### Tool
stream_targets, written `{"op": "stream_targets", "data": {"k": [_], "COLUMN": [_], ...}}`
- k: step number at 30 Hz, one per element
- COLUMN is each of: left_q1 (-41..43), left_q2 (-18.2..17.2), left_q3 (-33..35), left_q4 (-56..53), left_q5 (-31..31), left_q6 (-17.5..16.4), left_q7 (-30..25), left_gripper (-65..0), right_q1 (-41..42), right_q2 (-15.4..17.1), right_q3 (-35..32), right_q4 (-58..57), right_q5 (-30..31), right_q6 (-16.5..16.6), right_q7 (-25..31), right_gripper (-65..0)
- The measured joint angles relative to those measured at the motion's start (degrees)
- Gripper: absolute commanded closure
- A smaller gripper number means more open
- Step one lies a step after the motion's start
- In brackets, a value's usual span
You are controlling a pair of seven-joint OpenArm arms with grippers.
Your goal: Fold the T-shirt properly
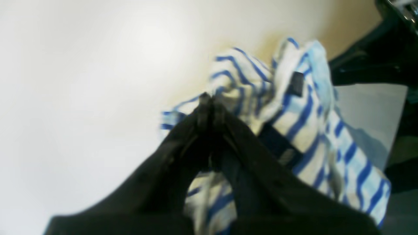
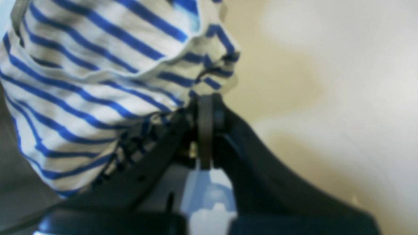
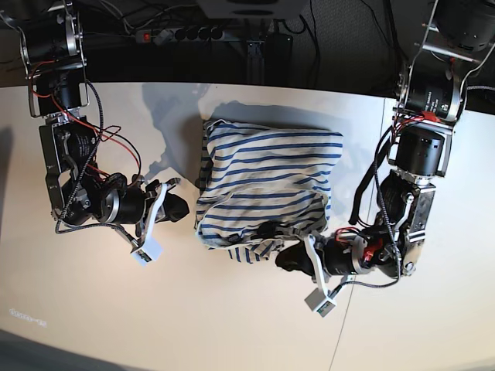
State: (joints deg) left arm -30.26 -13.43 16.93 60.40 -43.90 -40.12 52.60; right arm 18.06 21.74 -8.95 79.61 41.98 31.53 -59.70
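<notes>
T-shirt (image 3: 267,189) lies bunched in a rough fold at the middle of the white tabletop (image 3: 193,317). Left tool (image 1: 209,99) is closed, holding nothing. Right tool (image 2: 205,101) is closed beside the shirt's edge; whether it grips cloth is unclear.

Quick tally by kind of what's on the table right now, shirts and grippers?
T-shirt: 1, blue-striped, bunched
Grippers: 2, the left gripper shut and empty, the right gripper shut beside the T-shirt's edge; whether it grips cloth is unclear
Total: 3
</notes>
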Motion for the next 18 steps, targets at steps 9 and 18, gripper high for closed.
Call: {"op": "stream_targets", "data": {"k": [9,18], "left_q1": [-3.8,9.2], "left_q2": [-8.7,-17.3], "left_q3": [-8.8,-22.8], "left_q4": [2.2,5.0], "left_q5": [-8.9,-18.5], "left_q6": [0.0,0.0], "left_q7": [11.4,17.9], "left_gripper": [0.0,0.0], "right_q1": [-2.8,-15.9], "right_q2": [4.3,11.1], "right_q3": [12.1,22.8], "right_q4": [1.4,5.0], "right_q5": [5.3,8.5], "right_q6": [0.0,0.0], "right_q7": [-2.5,-4.0], "right_gripper": [0.0,0.0]}}
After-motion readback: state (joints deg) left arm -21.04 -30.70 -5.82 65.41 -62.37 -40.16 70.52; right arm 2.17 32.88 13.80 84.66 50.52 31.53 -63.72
